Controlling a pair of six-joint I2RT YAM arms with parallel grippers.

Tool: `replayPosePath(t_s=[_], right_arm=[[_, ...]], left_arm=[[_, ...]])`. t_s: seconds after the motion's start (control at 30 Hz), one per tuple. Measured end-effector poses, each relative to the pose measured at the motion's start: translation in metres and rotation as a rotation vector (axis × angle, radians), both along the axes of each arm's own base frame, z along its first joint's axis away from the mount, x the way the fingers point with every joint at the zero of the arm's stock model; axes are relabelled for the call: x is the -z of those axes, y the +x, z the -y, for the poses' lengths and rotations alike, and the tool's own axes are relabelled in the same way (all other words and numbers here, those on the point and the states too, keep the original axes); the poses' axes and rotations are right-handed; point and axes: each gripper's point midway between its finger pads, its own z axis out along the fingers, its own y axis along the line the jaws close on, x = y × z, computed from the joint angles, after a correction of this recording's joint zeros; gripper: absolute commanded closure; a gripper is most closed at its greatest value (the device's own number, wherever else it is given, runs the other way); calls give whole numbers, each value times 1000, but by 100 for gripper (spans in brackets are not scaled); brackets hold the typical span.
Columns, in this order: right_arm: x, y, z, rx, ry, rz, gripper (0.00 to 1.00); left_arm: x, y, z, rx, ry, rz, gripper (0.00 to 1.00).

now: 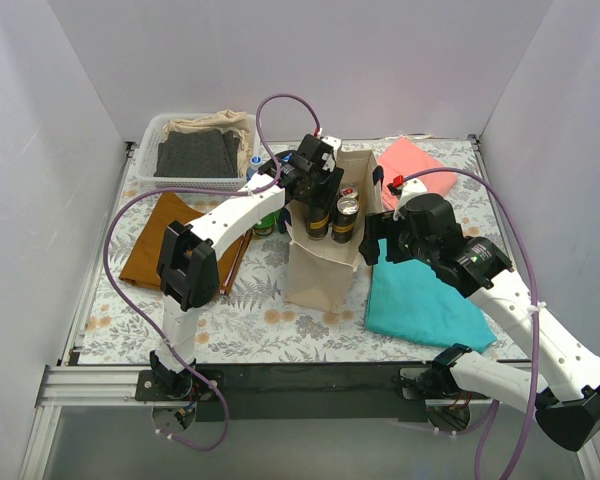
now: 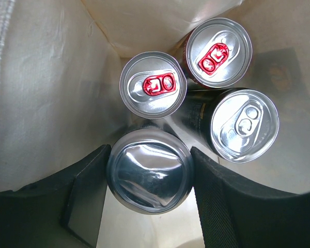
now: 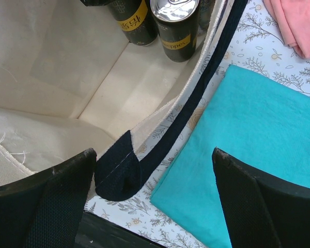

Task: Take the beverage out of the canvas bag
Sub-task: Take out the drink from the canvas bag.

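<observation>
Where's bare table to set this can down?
Set the can on the bare table front-left, bordered by the brown cloth, the canvas bag and the near edge. Crowded behind the bag, between white basket and pink cloth; teal cloth covers the right.

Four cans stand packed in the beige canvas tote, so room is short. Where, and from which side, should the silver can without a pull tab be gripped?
Take the silver tabless can on its upper sidewall, straight down through the beige canvas bag's open top. It stands upright, the other three cans crowd its far side, and the left gripper's fingers meet its two free flanks.
</observation>
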Motion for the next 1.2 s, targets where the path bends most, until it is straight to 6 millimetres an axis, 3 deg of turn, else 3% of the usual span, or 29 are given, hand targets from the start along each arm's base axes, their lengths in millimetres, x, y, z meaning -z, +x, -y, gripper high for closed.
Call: replayPosePath(t_s=[0.13,0.37,0.77,1.2], right_arm=[[0,0,0,0,0,1,3],[0,0,0,0,0,0,3],[0,0,0,0,0,0,3],[-1,0,0,0,2,1,4]], left_arm=[[-5,-2,-1,3,1,-6,100],[-36,-6,9,46,-55,3,100],[-30,-28,2,106,-16,-82,100],[-62,-37,1,153,-38,-64,100]])
